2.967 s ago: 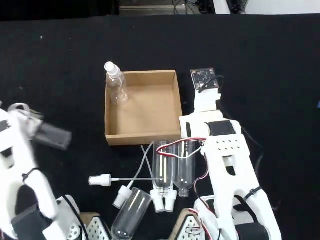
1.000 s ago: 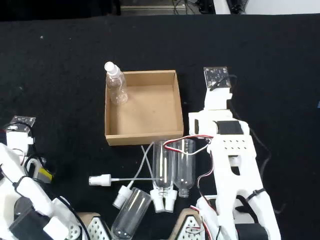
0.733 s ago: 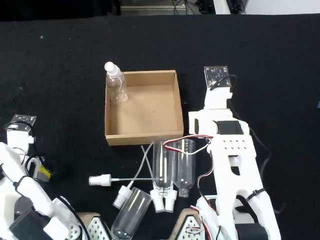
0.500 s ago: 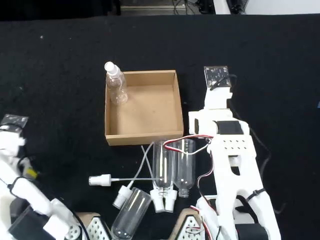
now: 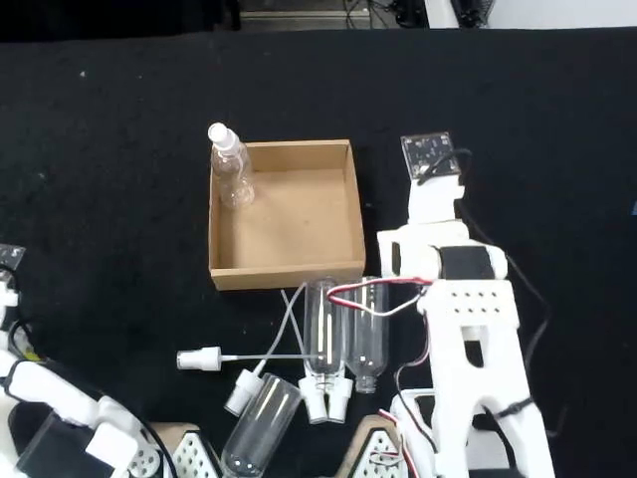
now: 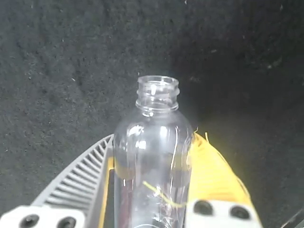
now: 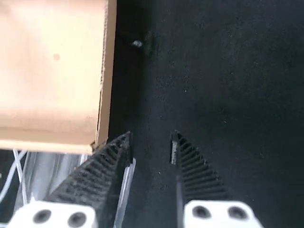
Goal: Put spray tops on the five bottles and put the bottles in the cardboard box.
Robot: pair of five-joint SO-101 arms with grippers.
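My left gripper is shut on a clear uncapped bottle, its open neck pointing away over the black cloth; the left arm sits at the table's left edge. The cardboard box lies mid-table, and a capped bottle leans at its far left corner. Two uncapped bottles lie side by side in front of the box, a third nearer the arms. Spray tops lie beside them. My right gripper hangs open and empty just right of the box's near right corner.
Two more white spray tops lie at the necks of the paired bottles, their thin tubes crossing toward the box. The right arm stretches along the box's right side. Black cloth covers the table on all sides.
The left arm has drawn back to the table's left edge with the bottle in its gripper. The right arm has shifted slightly to the right of the box.
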